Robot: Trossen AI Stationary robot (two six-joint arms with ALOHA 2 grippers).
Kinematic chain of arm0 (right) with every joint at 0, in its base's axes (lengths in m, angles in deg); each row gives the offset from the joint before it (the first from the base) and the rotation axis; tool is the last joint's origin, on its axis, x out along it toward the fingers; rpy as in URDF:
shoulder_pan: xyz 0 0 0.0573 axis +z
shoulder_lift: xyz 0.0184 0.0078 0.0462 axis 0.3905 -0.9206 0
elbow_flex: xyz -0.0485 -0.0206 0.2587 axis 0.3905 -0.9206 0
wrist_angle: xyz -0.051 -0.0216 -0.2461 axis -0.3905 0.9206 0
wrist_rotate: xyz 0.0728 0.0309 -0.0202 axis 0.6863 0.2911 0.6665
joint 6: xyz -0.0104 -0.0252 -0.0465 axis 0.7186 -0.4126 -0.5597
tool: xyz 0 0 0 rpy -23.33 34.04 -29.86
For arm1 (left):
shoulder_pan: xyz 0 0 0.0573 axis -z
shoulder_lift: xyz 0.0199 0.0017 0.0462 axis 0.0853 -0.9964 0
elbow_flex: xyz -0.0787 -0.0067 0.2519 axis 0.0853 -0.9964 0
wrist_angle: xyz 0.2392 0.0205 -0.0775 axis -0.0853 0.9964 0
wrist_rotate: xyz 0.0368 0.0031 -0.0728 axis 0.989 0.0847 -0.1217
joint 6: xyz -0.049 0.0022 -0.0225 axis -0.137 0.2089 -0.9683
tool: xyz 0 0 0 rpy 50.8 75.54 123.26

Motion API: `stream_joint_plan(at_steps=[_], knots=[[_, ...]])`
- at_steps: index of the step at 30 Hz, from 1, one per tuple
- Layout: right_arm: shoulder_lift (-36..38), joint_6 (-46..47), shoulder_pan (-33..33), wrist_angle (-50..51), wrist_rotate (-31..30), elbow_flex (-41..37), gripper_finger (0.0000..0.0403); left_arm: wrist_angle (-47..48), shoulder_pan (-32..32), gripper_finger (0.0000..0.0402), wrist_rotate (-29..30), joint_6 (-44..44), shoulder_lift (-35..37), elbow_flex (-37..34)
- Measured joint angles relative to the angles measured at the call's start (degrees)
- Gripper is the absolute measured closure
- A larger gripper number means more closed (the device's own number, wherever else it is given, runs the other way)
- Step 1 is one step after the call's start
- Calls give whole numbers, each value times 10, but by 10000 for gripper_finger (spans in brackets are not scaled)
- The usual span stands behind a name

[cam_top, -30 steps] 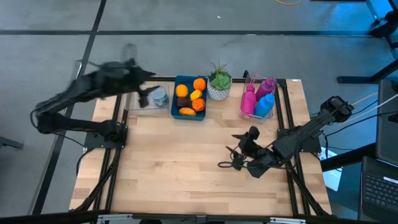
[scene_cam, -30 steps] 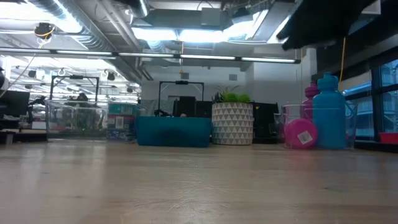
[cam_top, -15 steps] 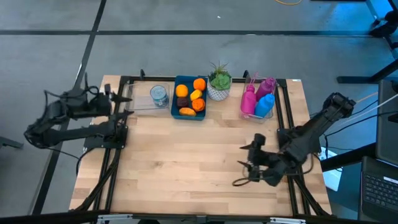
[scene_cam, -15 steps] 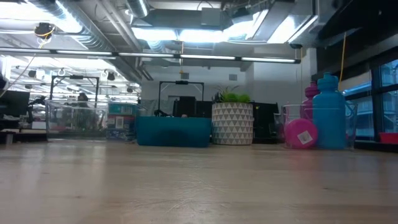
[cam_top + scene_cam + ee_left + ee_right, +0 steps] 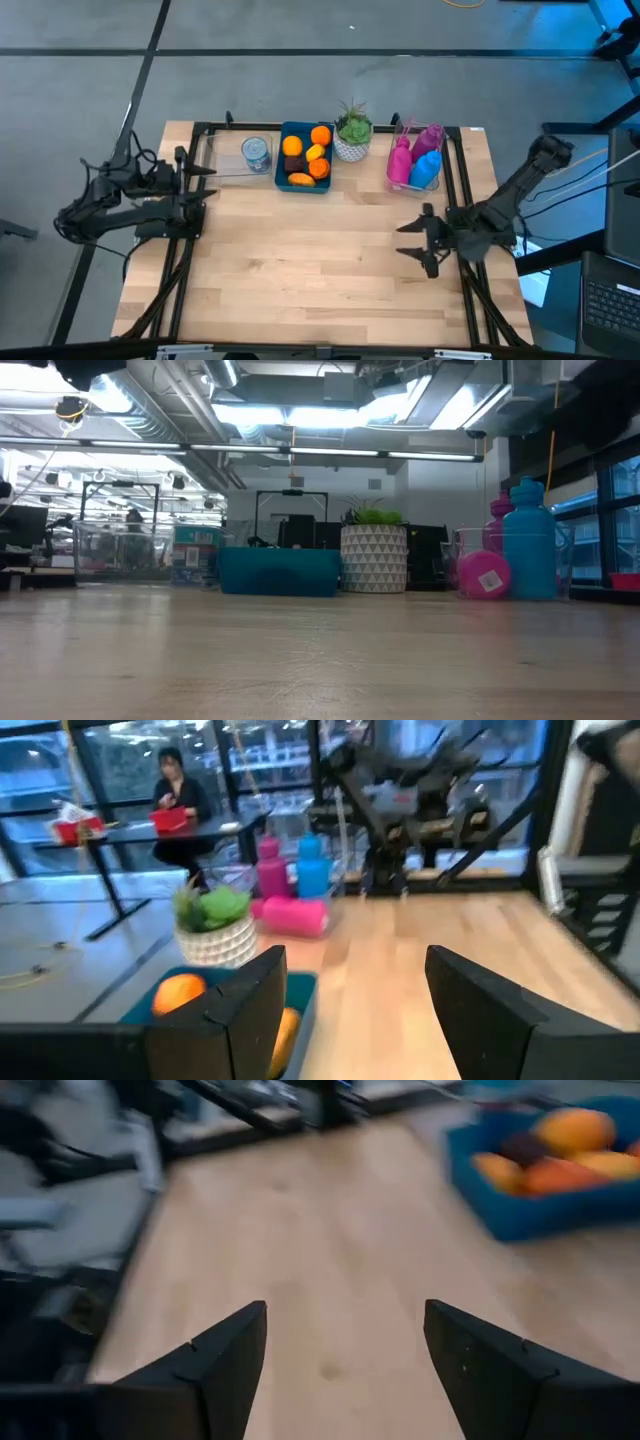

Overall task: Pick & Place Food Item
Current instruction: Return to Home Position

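Note:
Several food items, oranges point(image 5: 319, 136) and a dark piece point(image 5: 296, 161), lie in a blue bin point(image 5: 283, 172) at the table's far side; the right wrist view also shows the bin point(image 5: 540, 1212). My left gripper point(image 5: 205, 166) hangs open at the table's left edge, level, pointing toward the bin, with nothing between its fingers point(image 5: 250, 1010). My right gripper point(image 5: 402, 239) stands open above the bare wood near the right edge, pointing toward the table's left; its fingers point(image 5: 225, 1365) are empty.
A clear box with a can point(image 5: 256, 153) stands left of the bin. A potted plant point(image 5: 352, 133) and a clear box with pink and blue bottles point(image 5: 416, 160) stand to its right. Black frame rails point(image 5: 190, 250) run along both sides.
My left arm has drawn back from above the clear box toward the table's left edge, sinking and levelling out. My right gripper has pulled back toward the right edge and turned to point more toward the table's left. Both stay open and empty. No object has moved.

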Motion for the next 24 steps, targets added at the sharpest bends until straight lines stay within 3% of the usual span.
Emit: stream_joint_plan(at_steps=[4,8,12,16,20,24], knots=[[11,-145,-93,-212,168,-66,133,-20,0,171,-19,-28,-15,1],[10,-170,-186,-250,290,-96,133,-62,0,171,-32,-50,-35,-14],[10,-190,-238,-288,370,-115,133,-202,1,171,-90,-72,-38,-89],[15,-220,-256,-330,414,-134,133,-338,12,171,-122,-78,-38,-195],[43,-198,-270,-345,412,-183,133,-401,23,171,-105,-78,-36,-271],[87,-185,-279,-450,419,-275,133,-441,40,171,-110,-73,-32,-306]])
